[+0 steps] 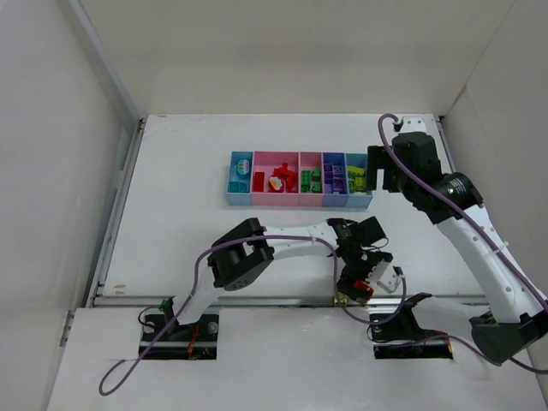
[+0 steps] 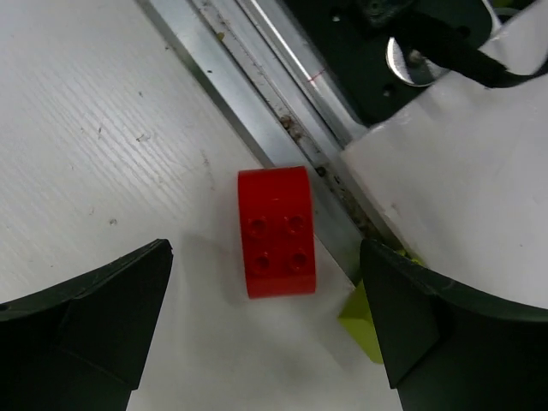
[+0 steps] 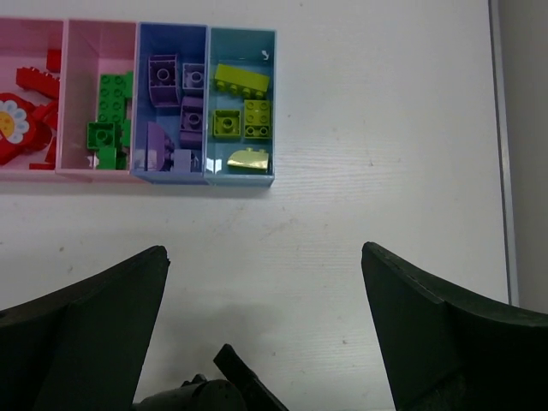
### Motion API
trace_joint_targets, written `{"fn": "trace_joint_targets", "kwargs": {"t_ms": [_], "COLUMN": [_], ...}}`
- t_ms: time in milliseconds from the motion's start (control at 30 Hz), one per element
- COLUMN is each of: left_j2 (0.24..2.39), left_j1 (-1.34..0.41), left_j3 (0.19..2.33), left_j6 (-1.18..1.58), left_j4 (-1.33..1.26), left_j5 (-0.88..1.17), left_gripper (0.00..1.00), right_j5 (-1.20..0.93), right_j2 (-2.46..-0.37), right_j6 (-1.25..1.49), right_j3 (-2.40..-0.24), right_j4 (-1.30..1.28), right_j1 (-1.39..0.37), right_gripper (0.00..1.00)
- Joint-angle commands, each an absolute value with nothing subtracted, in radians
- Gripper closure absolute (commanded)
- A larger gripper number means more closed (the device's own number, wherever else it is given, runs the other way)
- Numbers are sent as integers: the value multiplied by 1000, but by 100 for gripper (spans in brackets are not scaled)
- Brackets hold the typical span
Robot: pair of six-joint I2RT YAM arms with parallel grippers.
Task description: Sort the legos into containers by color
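Bright, even light; soft shadows

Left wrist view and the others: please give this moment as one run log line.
left gripper: open, above red lego beside rail | right gripper: open, empty, facing containers | red lego: not yet sorted

A white table (image 1: 188, 231) sits boxed in by plain white walls (image 1: 257, 51), a metal rail (image 1: 291, 300) along its near edge.

top: overhead, whole table (image 1: 184, 227) | left wrist: close, downward | right wrist: shares containers (image 3: 171, 177)
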State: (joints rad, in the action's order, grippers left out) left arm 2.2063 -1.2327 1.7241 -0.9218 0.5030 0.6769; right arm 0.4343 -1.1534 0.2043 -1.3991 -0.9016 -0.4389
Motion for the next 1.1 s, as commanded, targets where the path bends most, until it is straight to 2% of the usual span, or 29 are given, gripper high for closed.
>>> {"fn": "trace_joint_targets", "kwargs": {"t_ms": [0, 67, 200, 233, 333, 367, 500, 733, 833, 1067], "left_j2": [2221, 2244, 2244, 2244, 2235, 2226, 2215, 2059, 1921, 1625], "left_j1": [-1227, -1227, -1227, -1227, -1227, -1227, -1227, -1128, -1016, -691], "left_j3": [1792, 1792, 1737, 1724, 1704, 1695, 1695, 1697, 1672, 1441], "left_j6": [-838, -799, -825, -834, -854, -854, -845, -735, -640, -427], "left_j4": [474, 465, 454, 463, 463, 463, 451, 451, 404, 227], "left_j5": [689, 666, 634, 634, 624, 636, 655, 615, 551, 430], "left_gripper": [12, 16, 34, 43, 59, 71, 98, 100, 100, 100], "right_j5": [426, 426, 426, 436, 436, 436, 436, 417, 361, 307], "right_j2": [-1115, -1086, -1075, -1075, -1075, -1075, -1075, -1127, -1140, -1150], "right_j6": [160, 150, 150, 150, 150, 150, 150, 205, 222, 322], "right_j3": [-1365, -1356, -1345, -1345, -1345, -1345, -1355, -1440, -1476, -1447], "right_j4": [-828, -816, -805, -805, -796, -796, -796, -844, -833, -730], "right_j1": [-433, -433, -433, -433, -433, -433, -433, -402, -379, -379], "right_gripper": [0, 0, 0, 0, 0, 0, 0, 0, 0, 0]}}
